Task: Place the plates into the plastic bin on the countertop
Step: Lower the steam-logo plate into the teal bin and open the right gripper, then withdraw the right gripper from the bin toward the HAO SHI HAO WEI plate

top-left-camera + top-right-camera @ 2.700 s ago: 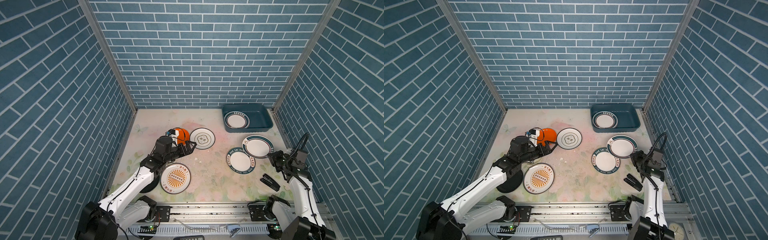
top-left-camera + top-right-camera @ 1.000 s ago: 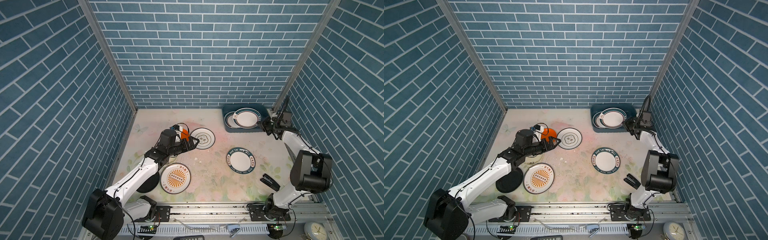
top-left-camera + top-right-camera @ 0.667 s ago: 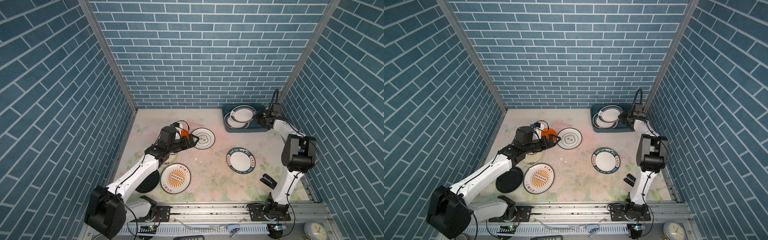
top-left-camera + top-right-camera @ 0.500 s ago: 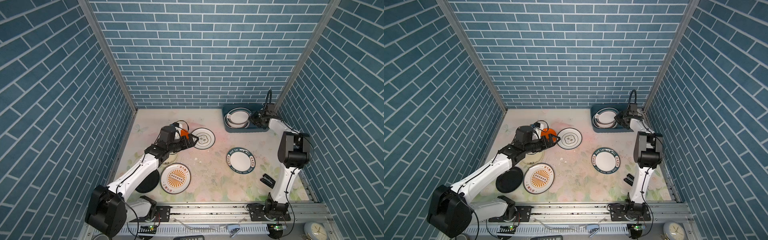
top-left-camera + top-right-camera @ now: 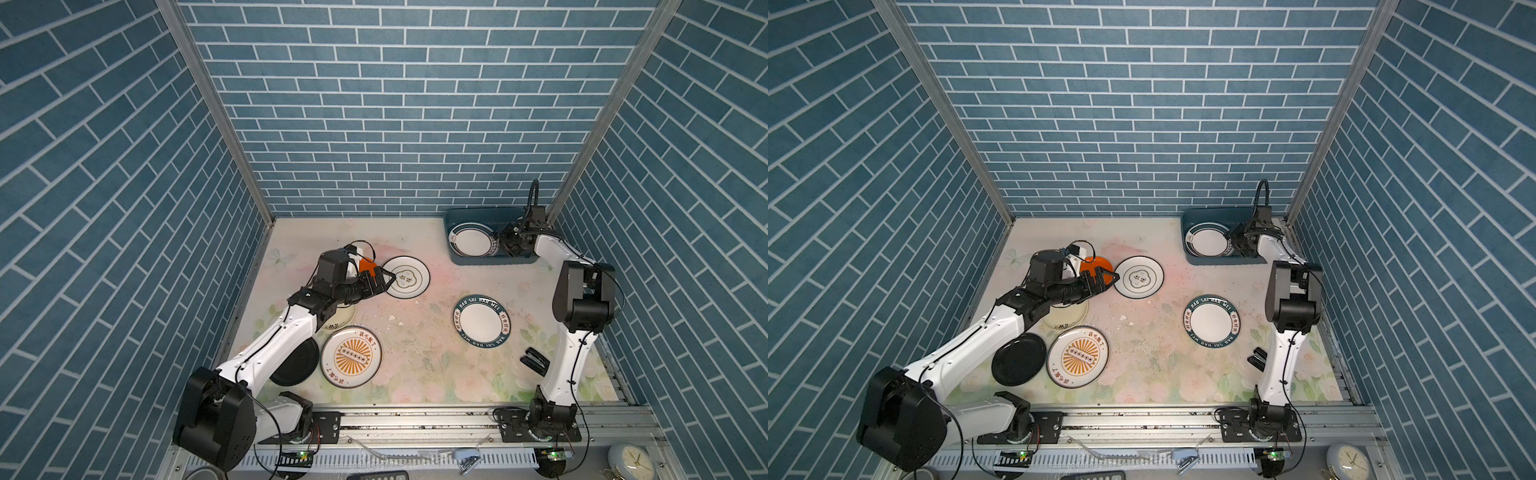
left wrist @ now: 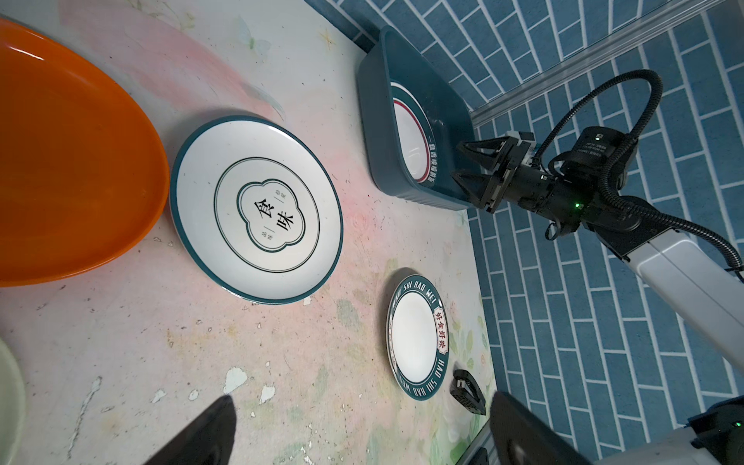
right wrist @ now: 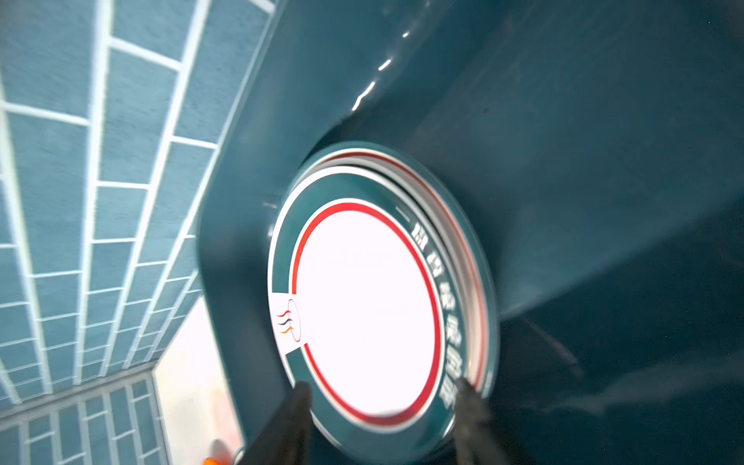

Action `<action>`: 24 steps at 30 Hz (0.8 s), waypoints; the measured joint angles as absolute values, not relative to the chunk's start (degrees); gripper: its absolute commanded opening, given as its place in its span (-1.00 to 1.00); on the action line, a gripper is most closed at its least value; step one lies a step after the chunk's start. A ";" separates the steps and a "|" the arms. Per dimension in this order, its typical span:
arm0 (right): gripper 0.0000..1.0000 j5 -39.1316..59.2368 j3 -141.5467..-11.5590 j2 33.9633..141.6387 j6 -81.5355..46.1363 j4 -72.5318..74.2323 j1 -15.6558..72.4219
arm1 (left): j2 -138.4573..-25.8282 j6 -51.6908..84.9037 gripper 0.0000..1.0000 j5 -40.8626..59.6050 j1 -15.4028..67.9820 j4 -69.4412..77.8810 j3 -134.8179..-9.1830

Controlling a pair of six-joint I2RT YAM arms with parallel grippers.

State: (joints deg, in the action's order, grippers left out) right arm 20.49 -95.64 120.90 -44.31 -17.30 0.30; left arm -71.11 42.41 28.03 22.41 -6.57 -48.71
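Facing the round white teal-rimmed emblem plate (image 5: 406, 277) just ahead of the wide-spread left gripper (image 5: 386, 279); far from the right gripper (image 6: 457, 161), parted above the dark teal rectangular plastic bin (image 6: 370, 129).

The left arm (image 5: 282, 337) stretches forward and low, left gripper (image 5: 386, 279) jaws spread wide. The right arm (image 5: 567, 361) reaches far back, right gripper (image 5: 506, 245) jaws parted.

stapler (image 5: 535, 362): black, lying flat, lower right of the frame in both top views
walls (image 5: 395, 104): blue brick pattern with white joints, on three sides
rail (image 5: 415, 420): grey metal, along the bottom edge
clock (image 5: 631, 460): round, white face, bottom right corner
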 measured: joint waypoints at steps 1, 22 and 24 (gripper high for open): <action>0.46 20.64 -96.73 120.99 -43.72 -18.11 0.47 | -71.11 42.41 0.99 28.16 22.41 -6.57 -48.71; 0.60 20.47 -68.62 82.37 -41.06 -17.21 0.86 | -64.95 42.44 0.99 26.87 22.35 -8.10 -46.37; 0.60 20.91 -64.71 77.32 -41.08 -17.23 0.86 | -63.02 42.44 0.99 26.15 22.35 -8.97 -45.45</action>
